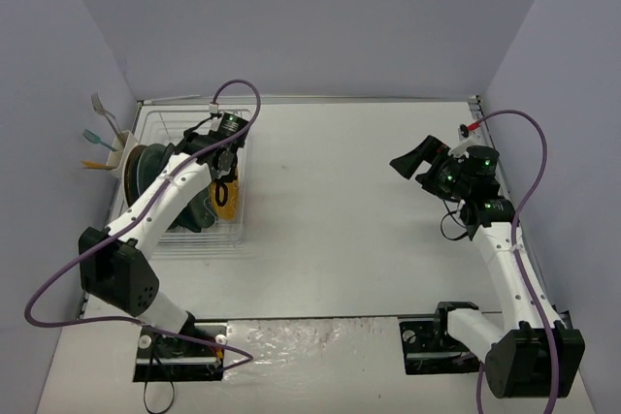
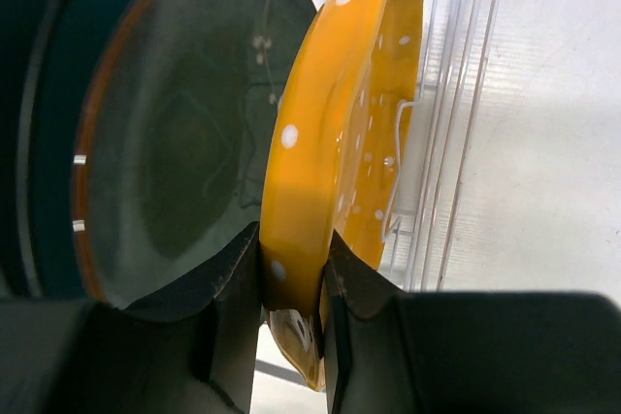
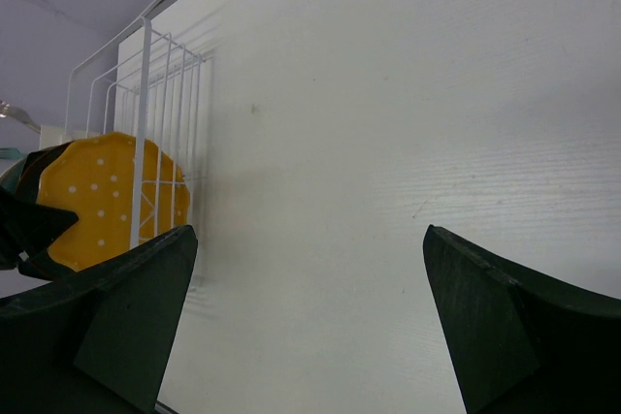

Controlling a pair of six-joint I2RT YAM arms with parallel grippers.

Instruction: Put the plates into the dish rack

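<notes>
The yellow-orange plate [image 2: 340, 123] with white dots stands on edge in the white wire dish rack [image 1: 239, 230] at the left. My left gripper [image 2: 294, 269] is shut on its rim, one finger on each face. From above, that gripper [image 1: 219, 164] reaches down into the rack over the yellow plate [image 1: 225, 199]. Just left of it stands a dark green plate [image 2: 184, 133], then a dark teal plate [image 2: 39, 123]. My right gripper [image 3: 310, 232] hangs open over bare table at the right [image 1: 406, 162], holding nothing. The yellow plate [image 3: 92, 201] shows through the rack wires [image 3: 146, 94].
More dark plates [image 1: 146, 167] stand upright at the rack's left end. A small white cutlery cup [image 1: 116, 157] with a fork and other utensils hangs on the rack's far left side, close to the left wall.
</notes>
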